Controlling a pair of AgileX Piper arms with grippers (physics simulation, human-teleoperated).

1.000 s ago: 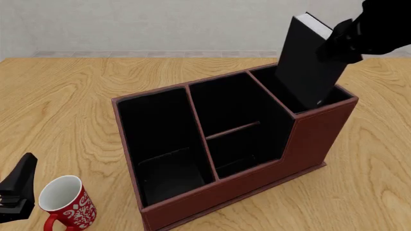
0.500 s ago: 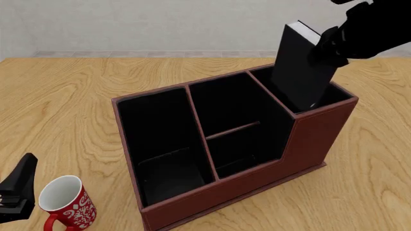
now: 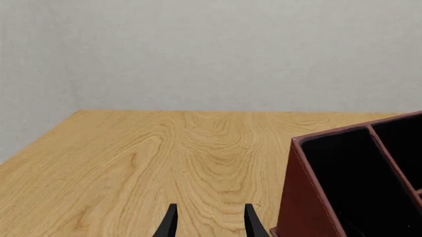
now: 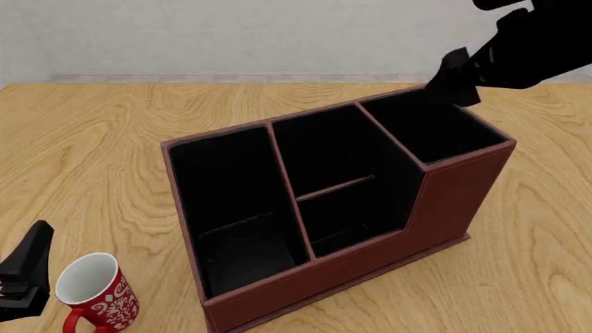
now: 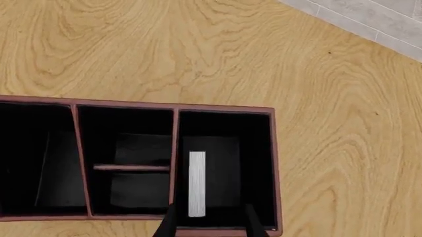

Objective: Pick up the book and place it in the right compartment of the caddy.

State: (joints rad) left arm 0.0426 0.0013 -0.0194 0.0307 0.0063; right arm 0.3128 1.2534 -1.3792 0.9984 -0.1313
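Book in the right compartment, right gripper empty above it.
Right wrist view: the book (image 5: 196,184) stands on edge inside the right compartment (image 5: 226,129) of the caddy (image 4: 453,201), white page edge up; right gripper (image 5: 208,222) fingers spread apart, holding nothing. Left gripper (image 3: 208,221) also parted and empty, low over the table (image 3: 165,158) near a red mug (image 4: 94,288).
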